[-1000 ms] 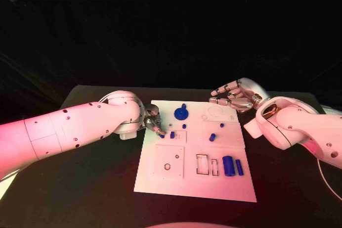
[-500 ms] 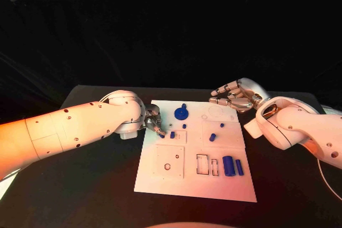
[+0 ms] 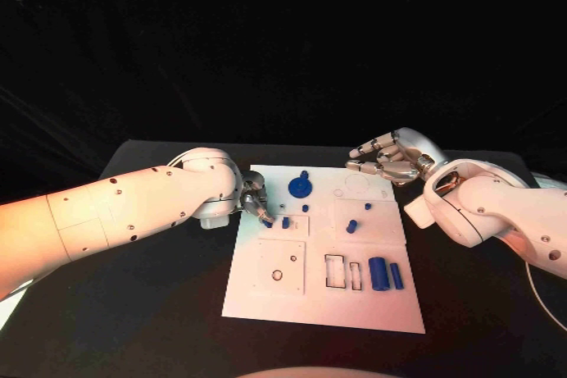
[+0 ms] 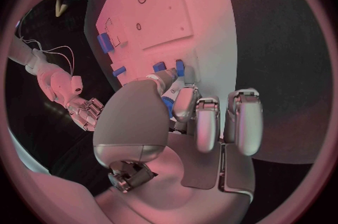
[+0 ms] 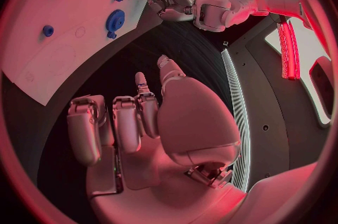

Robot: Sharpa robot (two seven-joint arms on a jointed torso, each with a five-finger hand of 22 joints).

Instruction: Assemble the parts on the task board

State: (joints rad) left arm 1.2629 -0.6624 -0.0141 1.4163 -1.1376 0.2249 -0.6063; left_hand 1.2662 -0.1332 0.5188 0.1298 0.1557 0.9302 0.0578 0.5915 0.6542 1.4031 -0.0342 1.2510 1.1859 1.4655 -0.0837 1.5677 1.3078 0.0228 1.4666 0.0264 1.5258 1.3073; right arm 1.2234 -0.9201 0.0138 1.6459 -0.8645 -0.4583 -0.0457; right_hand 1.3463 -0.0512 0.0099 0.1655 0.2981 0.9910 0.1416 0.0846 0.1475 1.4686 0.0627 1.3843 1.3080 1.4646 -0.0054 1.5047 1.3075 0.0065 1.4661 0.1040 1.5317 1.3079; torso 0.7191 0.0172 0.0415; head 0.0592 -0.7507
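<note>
At the far-left part of the task board [image 3: 321, 255], head view first: the left robot hand [image 3: 254, 204] has its fingertips down on a small blue part [image 3: 268, 223], right beside another small blue part [image 3: 285, 223] standing at a little outlined recess. The right robot hand [image 3: 387, 161] hovers off the board's far right corner, fingers loosely curled and holding nothing. Further out from the left robot hand sit the blue gear [image 3: 300, 186], a blue peg [image 3: 352, 227] and two blue blocks [image 3: 385, 275], all loose on the board, so I'd say we're early in the job.

Left wrist view: the left robot hand [image 4: 185, 117] pinches the blue part [image 4: 168, 106] between thumb and fingertips, just short of the board, with two more blue pieces just past its fingertips.

Right wrist view: the right robot hand [image 5: 134, 122] is curled and empty, well apart from the board [image 5: 70, 32].

My two cents: keep the pinch light, square the part to the recess before pushing, and press straight down. Tilt it and it'll probably jam or knock the neighbour over.
</note>
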